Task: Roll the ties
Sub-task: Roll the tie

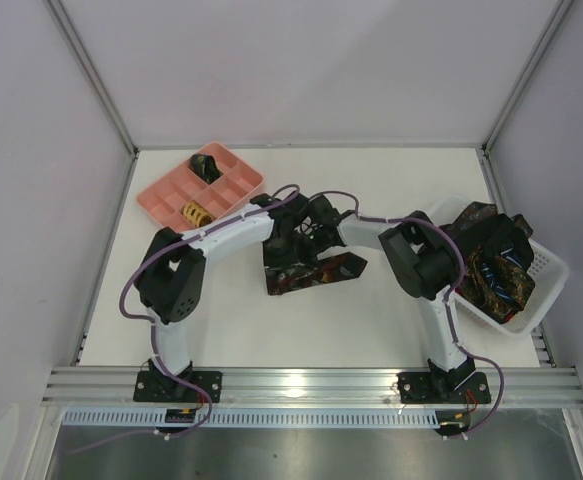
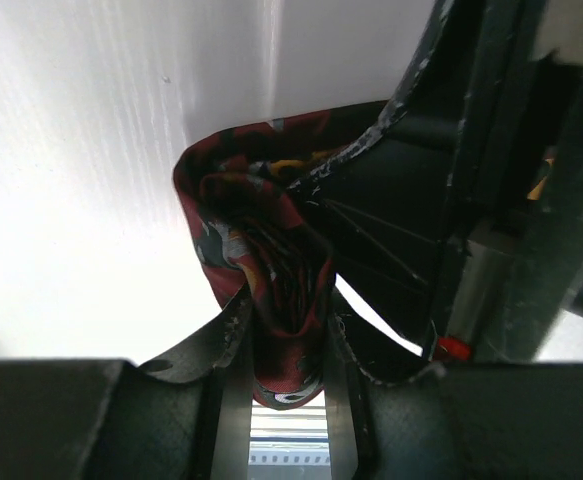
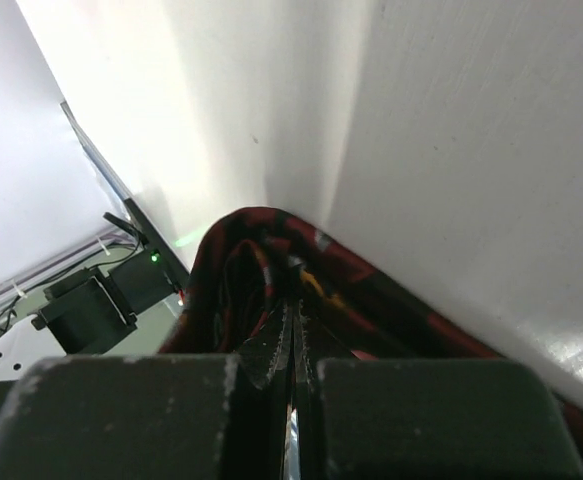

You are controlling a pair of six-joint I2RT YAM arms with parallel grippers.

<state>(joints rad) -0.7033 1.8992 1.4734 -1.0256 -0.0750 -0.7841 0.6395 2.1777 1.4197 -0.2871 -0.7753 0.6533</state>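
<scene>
A dark red patterned tie lies at mid-table, one end wound into a loose roll. My left gripper is shut on that roll, which fills the gap between its fingers. My right gripper meets it from the other side. It is shut, its tips buried in the roll's folds, with fabric wrapped round them. Its dark body fills the right of the left wrist view. The tie's tail trails right along the table.
A pink compartment tray at the back left holds a dark rolled tie and a yellow patterned roll. A white mesh basket at the right edge holds several loose dark ties. Enclosure walls ring the table.
</scene>
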